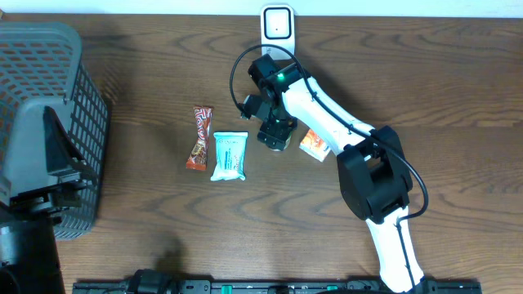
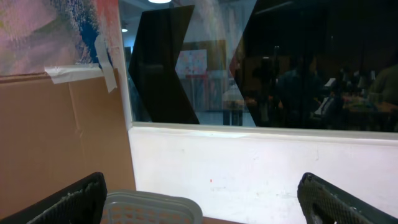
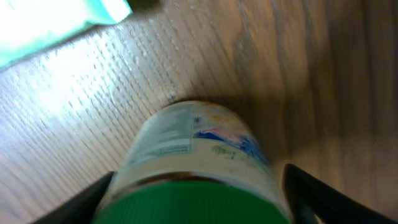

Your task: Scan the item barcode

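Wood table (image 1: 409,73) fills the overhead view. Grey basket (image 1: 49,98) sits at its far-left edge. R arm (image 1: 327,114), white w/ black joints, reaches from the near right edge toward table ctr. L arm (image 1: 24,245) is a dark mass at the near left, partly over the basket's near end.

L gripper (image 2: 199,193) is spread wide w/ nothing btwn its fingers. It faces a white wall and window, w/ the basket rim just below it.

White scanner (image 1: 277,24) stands at the far edge, ctr.

Teal packet (image 1: 230,155) lies left of ctr. Red wrapper (image 1: 200,137) is just left of it, and the two nearly touch. Orange packet (image 1: 314,144) lies partly under the R arm.

R gripper (image 1: 275,133) hangs btwn the teal and orange packets, near side of the scanner. In the wrist view its fingers (image 3: 93,196) straddle a jar (image 3: 193,143) w/ a white-and-blue label and a green lid (image 3: 193,202). The fingers sit right at the lid's sides, but I can't tell if they press it. The jar is on the table just right of the teal packet. From overhead it is hidden under the gripper.
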You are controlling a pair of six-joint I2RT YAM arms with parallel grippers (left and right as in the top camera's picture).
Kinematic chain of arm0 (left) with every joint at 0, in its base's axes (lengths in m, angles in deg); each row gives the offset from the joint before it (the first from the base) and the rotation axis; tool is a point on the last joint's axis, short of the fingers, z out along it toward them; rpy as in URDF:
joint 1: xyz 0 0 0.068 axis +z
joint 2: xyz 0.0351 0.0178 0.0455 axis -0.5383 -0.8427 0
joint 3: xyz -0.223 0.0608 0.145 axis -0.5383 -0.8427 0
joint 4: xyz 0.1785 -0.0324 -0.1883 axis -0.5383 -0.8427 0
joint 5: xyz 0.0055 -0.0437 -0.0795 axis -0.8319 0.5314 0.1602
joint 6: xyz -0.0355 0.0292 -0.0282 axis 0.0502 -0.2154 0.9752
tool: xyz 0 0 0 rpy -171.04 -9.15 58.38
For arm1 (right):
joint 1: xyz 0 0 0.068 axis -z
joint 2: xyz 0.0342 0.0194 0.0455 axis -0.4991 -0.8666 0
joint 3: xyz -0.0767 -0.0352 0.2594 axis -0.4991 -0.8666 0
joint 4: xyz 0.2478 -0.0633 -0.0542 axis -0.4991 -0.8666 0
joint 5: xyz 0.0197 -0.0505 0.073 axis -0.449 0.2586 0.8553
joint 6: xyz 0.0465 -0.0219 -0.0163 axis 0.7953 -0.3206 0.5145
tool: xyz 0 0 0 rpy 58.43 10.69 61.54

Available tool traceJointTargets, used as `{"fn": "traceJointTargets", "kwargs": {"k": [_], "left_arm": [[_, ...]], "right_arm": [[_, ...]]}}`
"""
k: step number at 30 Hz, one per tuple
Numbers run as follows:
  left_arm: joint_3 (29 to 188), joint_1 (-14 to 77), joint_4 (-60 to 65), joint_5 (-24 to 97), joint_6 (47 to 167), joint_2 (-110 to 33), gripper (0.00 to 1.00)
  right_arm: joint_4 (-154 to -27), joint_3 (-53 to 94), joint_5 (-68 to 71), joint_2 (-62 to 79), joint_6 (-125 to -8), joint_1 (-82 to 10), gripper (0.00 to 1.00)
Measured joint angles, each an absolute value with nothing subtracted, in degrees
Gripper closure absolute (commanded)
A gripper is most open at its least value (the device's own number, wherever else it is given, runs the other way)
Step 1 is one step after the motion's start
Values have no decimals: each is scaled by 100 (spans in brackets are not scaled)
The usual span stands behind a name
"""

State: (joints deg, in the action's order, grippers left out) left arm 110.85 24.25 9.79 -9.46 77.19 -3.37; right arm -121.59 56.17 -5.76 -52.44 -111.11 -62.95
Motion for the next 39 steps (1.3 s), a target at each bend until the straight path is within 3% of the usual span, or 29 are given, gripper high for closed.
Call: {"fn": "traceJointTargets", "kwargs": {"k": [3, 9, 15, 18, 20, 25, 32, 39], "left_arm": [[11085, 2425, 979, -946, 7719, -337, 2], [11085, 2425, 981, -946, 7717, -337, 2], [11085, 2425, 981, -946, 7717, -337, 2], [11085, 2425, 981, -946, 7713, -337, 2], [11085, 2425, 983, -946, 7709, -337, 2], [11085, 2425, 989, -946, 7706, -337, 2], [11085, 2425, 992, -946, 7706, -337, 2], [11082, 2425, 994, -946, 7706, -337, 2]], "right_arm": [[-12185, 5617, -676, -5244, -10667, -6298, 34], [-12268, 5617, -781, -5244, -9480, -6295, 36], [-12354, 5617, -740, -5244, -7216, -6295, 36], [-12260, 5617, -633, -5244, -6103, -6295, 25], [-12076, 5617, -429, -5244, -5286, -6293, 1], [-11820, 5619, -12, -5244, -3894, -6300, 1], [-12662, 5706, 148, -5240, -3450, -6330, 1], [-13143, 6082, 222, -4816, -4707, -6295, 1]]}}
